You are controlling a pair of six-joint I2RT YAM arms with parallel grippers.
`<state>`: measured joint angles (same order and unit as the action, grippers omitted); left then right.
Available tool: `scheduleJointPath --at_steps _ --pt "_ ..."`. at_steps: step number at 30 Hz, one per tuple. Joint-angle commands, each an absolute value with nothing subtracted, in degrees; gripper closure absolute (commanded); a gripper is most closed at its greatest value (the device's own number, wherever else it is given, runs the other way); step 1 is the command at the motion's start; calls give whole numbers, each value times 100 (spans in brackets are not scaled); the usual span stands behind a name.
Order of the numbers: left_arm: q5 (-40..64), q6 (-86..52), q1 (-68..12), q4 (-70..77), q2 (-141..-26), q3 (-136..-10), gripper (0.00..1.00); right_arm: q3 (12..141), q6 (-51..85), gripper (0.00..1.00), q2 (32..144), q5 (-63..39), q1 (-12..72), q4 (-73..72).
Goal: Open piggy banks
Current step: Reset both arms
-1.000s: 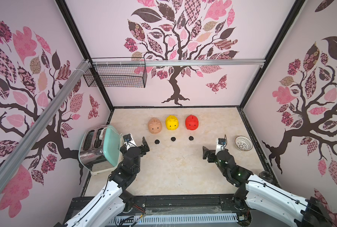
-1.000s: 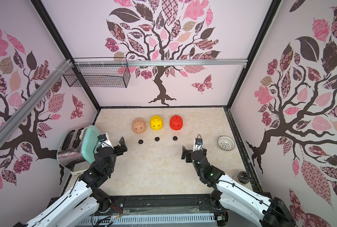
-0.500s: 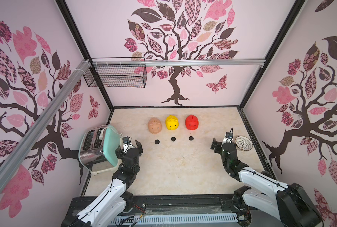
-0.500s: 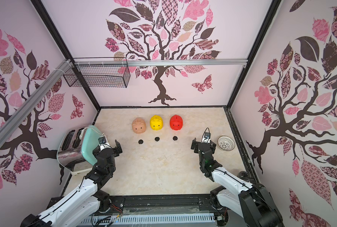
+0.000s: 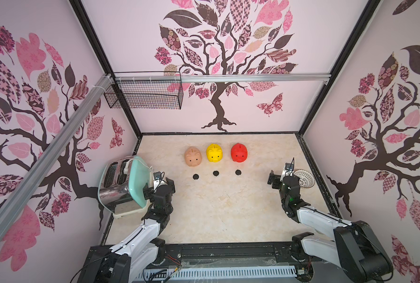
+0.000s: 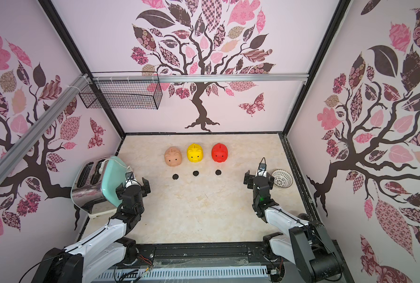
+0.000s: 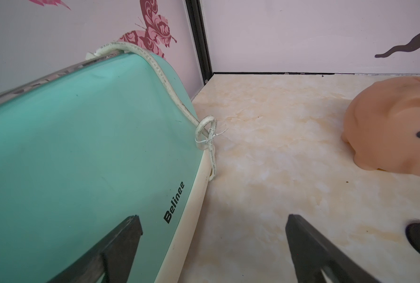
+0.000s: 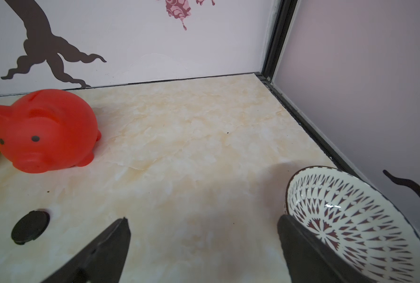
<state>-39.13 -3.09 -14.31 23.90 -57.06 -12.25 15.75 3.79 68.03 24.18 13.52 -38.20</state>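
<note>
In both top views the pigs [image 5: 214,153] stand in a far row, with the plugs [image 5: 216,173] lying loose before them. Left wrist view: the left gripper [image 7: 212,216], spread wide and empty, is nearer the tan pig [image 7: 395,127]. Right wrist view: the right gripper [image 8: 203,219], also spread and empty, is nearer the red pig [image 8: 47,132].

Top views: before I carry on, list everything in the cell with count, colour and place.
piggy banks: three, peach pig, yellow pig, red pig, row near back wall.
black plugs: three, loose on the table, one before each pig.
toaster: one, mint-green and chrome, left side.
bowl: one, white patterned, right side.
wire basket: one, black, hung at back-left rail.
left gripper: one, black, open, by toaster.
right gripper: one, black, open, by bowl.
</note>
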Motion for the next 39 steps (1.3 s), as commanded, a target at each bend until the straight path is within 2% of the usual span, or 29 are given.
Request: scheduleJointPath --at_steps 1,11,17,26,30,34,39 --pt "-3357 -359 -1159 2794 -5906 -1343 2 1582 -2 0 7082 2425 1328 -4431" --pt "-1631 -316 -320 3388 -6792 -1656 2 1663 -182 0 7815 1652 1011 -5280" --pt "-677 -400 47 4514 -7359 -1570 2 1763 -2 0 8140 830 521 -5680" --pt "-405 -203 78 4210 -7733 -1998 2 1605 -34 0 8690 672 448 -6446" --pt "-264 -258 247 4593 -7928 -1925 2 1504 -45 0 8920 644 448 -6883" --pt "66 -497 526 4897 -8379 -2006 2 1593 0 0 8876 663 424 -6603" --pt "-53 -205 291 4658 -8871 -2374 2 1579 0 0 8881 716 423 -6656"
